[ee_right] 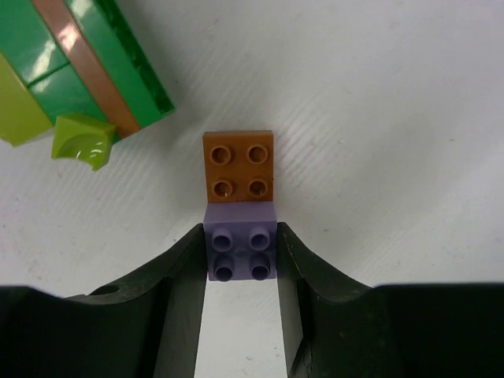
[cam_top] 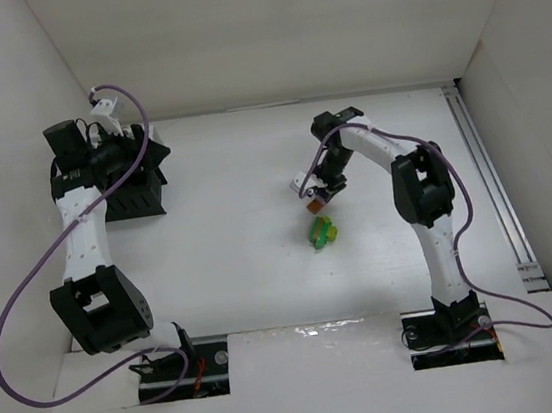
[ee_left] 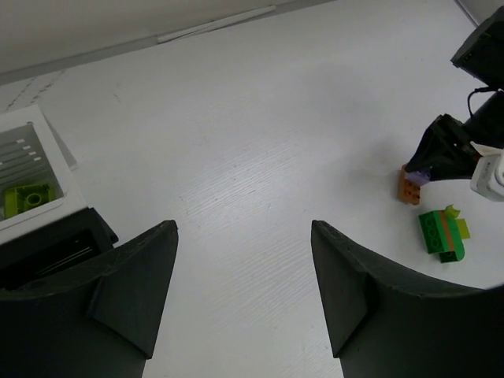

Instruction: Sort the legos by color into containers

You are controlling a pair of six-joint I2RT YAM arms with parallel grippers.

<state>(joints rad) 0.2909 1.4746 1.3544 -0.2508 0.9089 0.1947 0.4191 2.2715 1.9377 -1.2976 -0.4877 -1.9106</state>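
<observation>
My right gripper (ee_right: 241,240) is shut on a lilac purple lego (ee_right: 241,250), one finger pressed against each of its sides. An orange lego (ee_right: 239,166) sits flush against the lilac one's far side. A cluster of green and yellow-green legos (ee_right: 87,63) with a brown strip lies just beyond to the left, also seen as a green cluster (cam_top: 322,231) under the right gripper (cam_top: 314,200). My left gripper (ee_left: 244,228) hangs open and empty by the black rack of containers (cam_top: 138,191). One white-rimmed compartment (ee_left: 49,153) holds a yellow-green lego (ee_left: 27,195).
White walls enclose the table on the left, back and right. A metal rail (cam_top: 489,175) runs along the right edge. Purple cables loop from both arms. The right arm's gripper (ee_left: 445,150) shows at the right of the left wrist view.
</observation>
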